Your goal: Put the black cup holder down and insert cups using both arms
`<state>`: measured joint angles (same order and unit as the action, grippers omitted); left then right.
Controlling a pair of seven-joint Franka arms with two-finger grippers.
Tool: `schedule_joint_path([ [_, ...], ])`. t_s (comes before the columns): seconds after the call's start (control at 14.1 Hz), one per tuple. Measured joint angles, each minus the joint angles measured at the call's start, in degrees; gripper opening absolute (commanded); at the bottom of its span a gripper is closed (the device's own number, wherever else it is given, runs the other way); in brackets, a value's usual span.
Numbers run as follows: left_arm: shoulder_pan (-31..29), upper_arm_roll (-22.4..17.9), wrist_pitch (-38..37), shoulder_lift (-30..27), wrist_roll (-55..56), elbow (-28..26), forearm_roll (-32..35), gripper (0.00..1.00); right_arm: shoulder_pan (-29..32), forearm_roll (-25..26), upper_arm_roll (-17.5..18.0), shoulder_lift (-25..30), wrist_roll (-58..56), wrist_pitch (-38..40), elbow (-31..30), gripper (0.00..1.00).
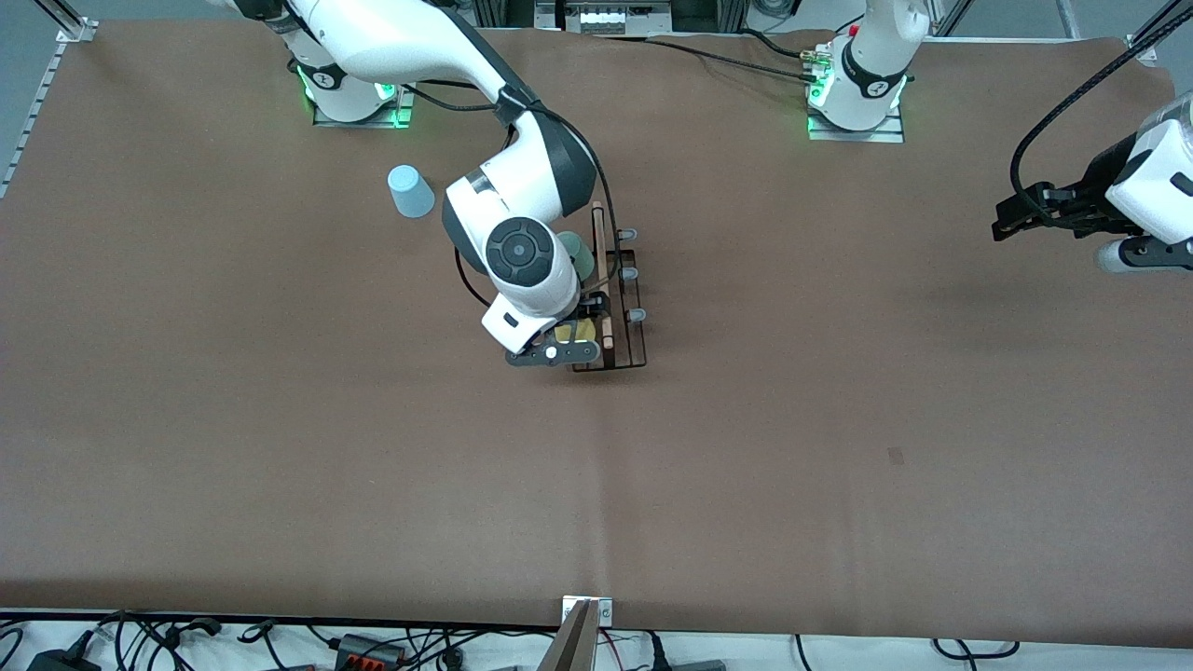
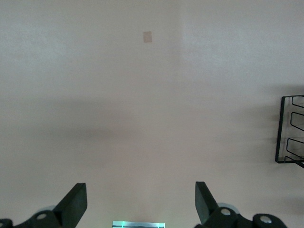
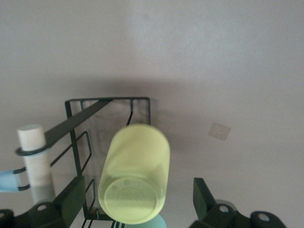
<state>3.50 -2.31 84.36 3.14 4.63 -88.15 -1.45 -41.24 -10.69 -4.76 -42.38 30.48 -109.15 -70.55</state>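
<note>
blue cup lies toward the right arm's end, and the right pincer is the nearer one

your right pincer [image 3: 135, 202] hangs over the black cup holder [image 1: 620, 308], fingers spread wide on either side of the yellow cup [image 3: 135, 173] without pressing it; the cup sits tilted on a prong at the end of the rack nearest the front camera. judge it as released there. a mint cup [image 1: 578, 253] shows on the same side of the rack, farther from the camera. the blue cup [image 1: 410, 191] stands mouth-down on the desk [image 1: 839, 447], well apart from the rack, toward the right arm's base. your left pincer [image 2: 137, 204] waits released over bare desk at the left arm's end, much farther off. so the last cup likely falls to the right arm, which must lift clear of the wooden handle [image 1: 601, 270] first.
</note>
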Motion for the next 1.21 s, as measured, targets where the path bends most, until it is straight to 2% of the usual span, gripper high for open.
schedule_joint_path([
  [0.28, -0.02, 0.0, 0.0, 0.0, 0.0, 0.0, 0.0, 1.0, 0.12, 0.04, -2.65, 2.7, -0.02, 0.21, 0.18, 1.0],
  [0.5, -0.02, 0.0, 0.0, 0.0, 0.0, 0.01, 0.0, 1.0, 0.37, 0.06, -7.17, 5.97, -2.28, 0.58, 0.78, 1.0],
  [0.92, -0.03, 0.0, 0.0, 0.0, 0.0, 0.01, 0.0, 1.0, 4.34, 0.09, -17.01, 11.75, -11.84, 8.94, 0.83, 1.0],
  [1.21, -0.03, 0.0, 0.0, 0.0, 0.0, 0.01, 0.0, 1.0, 7.61, 0.0, -19.04, 12.1, -16.97, 10.14, 0.8, 1.0],
])
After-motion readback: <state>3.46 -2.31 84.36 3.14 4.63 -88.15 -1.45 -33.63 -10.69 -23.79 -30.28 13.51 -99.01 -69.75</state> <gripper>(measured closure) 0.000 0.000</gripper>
